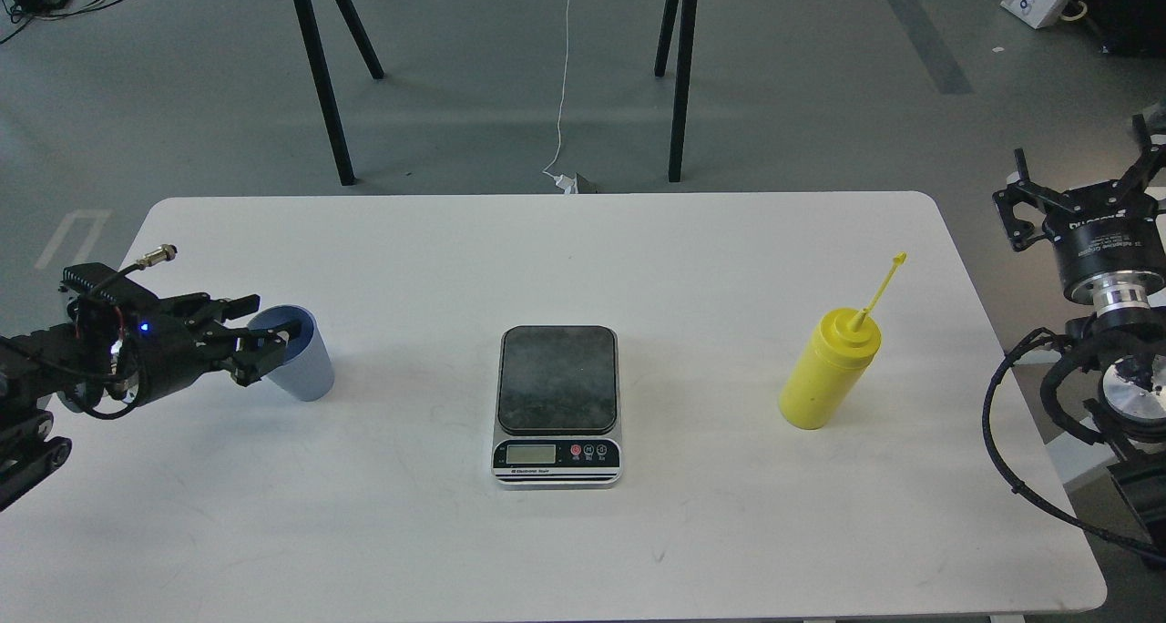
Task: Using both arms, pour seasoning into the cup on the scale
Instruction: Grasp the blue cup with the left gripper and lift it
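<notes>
- My left gripper (266, 327) has its fingers at the cup (296, 352), straddling its rim.
- My right gripper (1084, 181) is spread, off the table (547, 550).
- The seasoning (827, 371) stands right of the scale (557, 403).

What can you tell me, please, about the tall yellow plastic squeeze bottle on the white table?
The tall yellow plastic squeeze bottle stands upright on the white table, right of the digital kitchen scale. It looks opaque and smooth, with a wider shoulder and a cone nozzle. A thin yellow cap strap sticks up and right from the nozzle, so it appears uncapped. Nothing touches it but the table; the right gripper is well off.
</notes>
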`<state>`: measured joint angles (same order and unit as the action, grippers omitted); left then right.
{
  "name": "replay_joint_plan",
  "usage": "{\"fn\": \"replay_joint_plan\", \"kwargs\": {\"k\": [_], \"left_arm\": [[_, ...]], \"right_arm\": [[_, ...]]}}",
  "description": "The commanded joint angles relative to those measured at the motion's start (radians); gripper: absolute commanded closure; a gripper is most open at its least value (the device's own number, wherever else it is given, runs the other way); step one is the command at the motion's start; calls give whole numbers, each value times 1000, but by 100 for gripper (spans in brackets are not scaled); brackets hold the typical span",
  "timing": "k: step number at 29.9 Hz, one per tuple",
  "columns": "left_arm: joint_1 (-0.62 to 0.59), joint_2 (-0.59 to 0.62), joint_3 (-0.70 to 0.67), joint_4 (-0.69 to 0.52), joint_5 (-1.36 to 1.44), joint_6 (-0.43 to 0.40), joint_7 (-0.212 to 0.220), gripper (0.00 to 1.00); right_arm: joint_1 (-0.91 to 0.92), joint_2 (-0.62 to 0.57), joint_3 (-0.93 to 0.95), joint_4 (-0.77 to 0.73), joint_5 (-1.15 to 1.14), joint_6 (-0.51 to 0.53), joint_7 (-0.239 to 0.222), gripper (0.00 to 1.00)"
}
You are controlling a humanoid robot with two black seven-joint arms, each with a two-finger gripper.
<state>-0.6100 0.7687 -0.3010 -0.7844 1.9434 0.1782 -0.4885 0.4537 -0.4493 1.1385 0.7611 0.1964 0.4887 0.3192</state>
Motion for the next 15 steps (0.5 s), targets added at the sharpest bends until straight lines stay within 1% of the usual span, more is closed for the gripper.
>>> {"fn": "replay_joint_plan", "kwargs": {"k": [1, 2, 6, 8, 9, 13, 15], "left_arm": [[1, -17, 3, 34, -15, 4, 0, 43], [3, -17, 5, 36, -18, 4, 0, 51], [-1, -17, 7, 37, -21, 3, 0, 75], [-2, -17, 7, 37, -21, -3, 0, 88], [-2, -16, 7, 37, -21, -5, 0, 93], [-11, -14, 3, 36, -35, -8, 0, 95], [-36, -14, 3, 22, -75, -11, 0, 95]], "right_arm": [[0, 1, -2, 0, -2, 0, 0, 0], [0, 1, -2, 0, -2, 0, 0, 0], [-1, 1, -3, 0, 0, 0, 0, 0], [-3, 0, -3, 0, -2, 0, 0, 0], [-6, 0, -3, 0, -2, 0, 0, 0], [-10, 0, -2, 0, -2, 0, 0, 0], [-10, 0, -2, 0, 0, 0, 0, 0]]}}
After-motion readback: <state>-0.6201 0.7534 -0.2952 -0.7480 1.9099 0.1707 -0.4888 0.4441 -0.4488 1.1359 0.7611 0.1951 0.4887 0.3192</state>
